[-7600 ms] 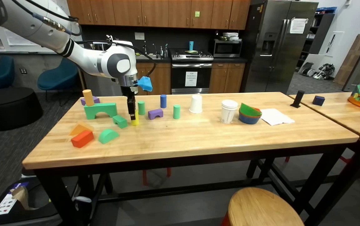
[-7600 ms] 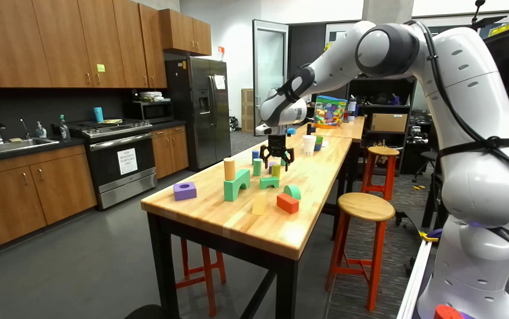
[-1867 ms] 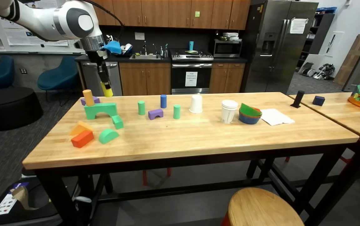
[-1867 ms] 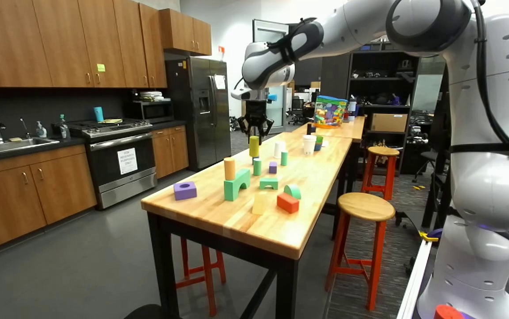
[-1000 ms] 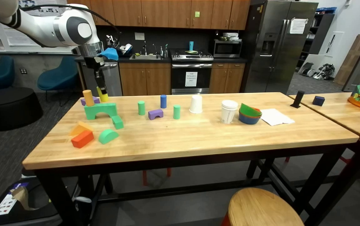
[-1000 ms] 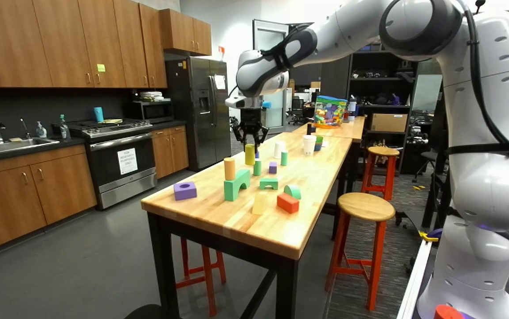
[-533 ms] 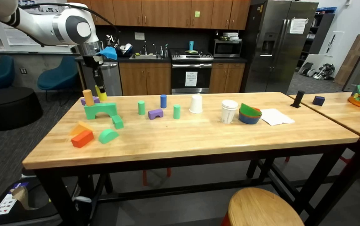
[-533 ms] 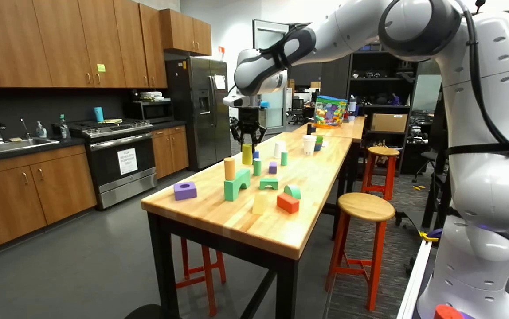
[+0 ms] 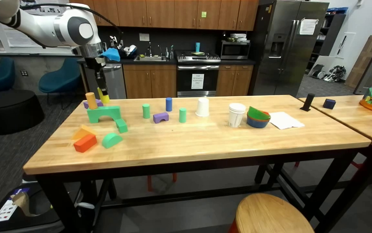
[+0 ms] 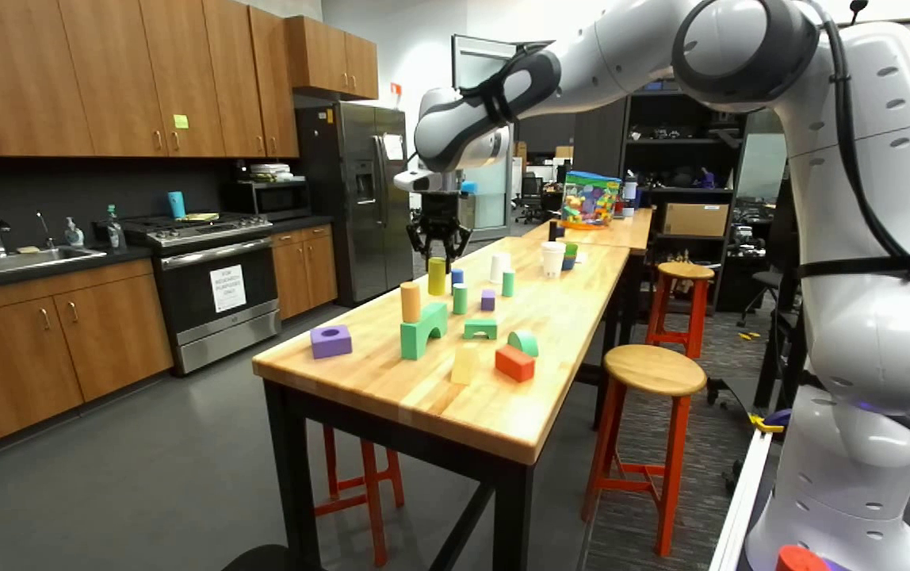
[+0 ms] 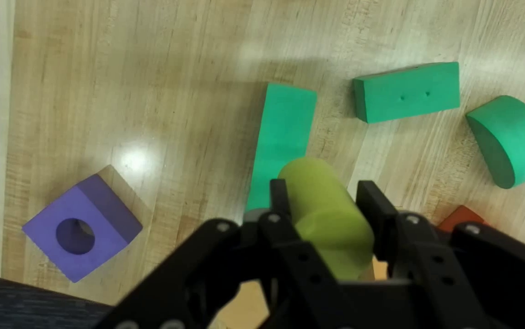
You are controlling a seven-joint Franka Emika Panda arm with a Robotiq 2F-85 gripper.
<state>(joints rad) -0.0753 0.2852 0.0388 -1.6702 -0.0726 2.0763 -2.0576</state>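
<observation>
My gripper (image 11: 323,185) is shut on a yellow cylinder (image 11: 329,205), which sits between its black fingers. In an exterior view the cylinder (image 9: 103,96) is raised and tilts slightly, with the gripper (image 9: 103,90) above it. A green arch (image 9: 104,113) stands close below; a small gap separates it from the cylinder in both exterior views. On the arch's other end an orange cylinder (image 10: 411,302) stands upright. The wrist view has the yellow cylinder overlapping the near part of the arch (image 11: 285,128). A purple block with a hole (image 11: 79,228) lies near the table's edge.
Around the arch lie a small green bridge (image 11: 409,93), a green half-round (image 11: 511,141), a red block (image 9: 85,143) and an orange wedge (image 9: 84,131). Further along stand green cylinders (image 9: 146,111), a blue cylinder (image 9: 168,104), a purple bridge (image 9: 160,117), white cups (image 9: 202,107) and bowls (image 9: 258,119).
The yellow cylinder, earlier on the table, was lifted and carried toward the arch, then lowered. Lately it has shifted only slightly. The small green bridge turned between the two oldest moments.
</observation>
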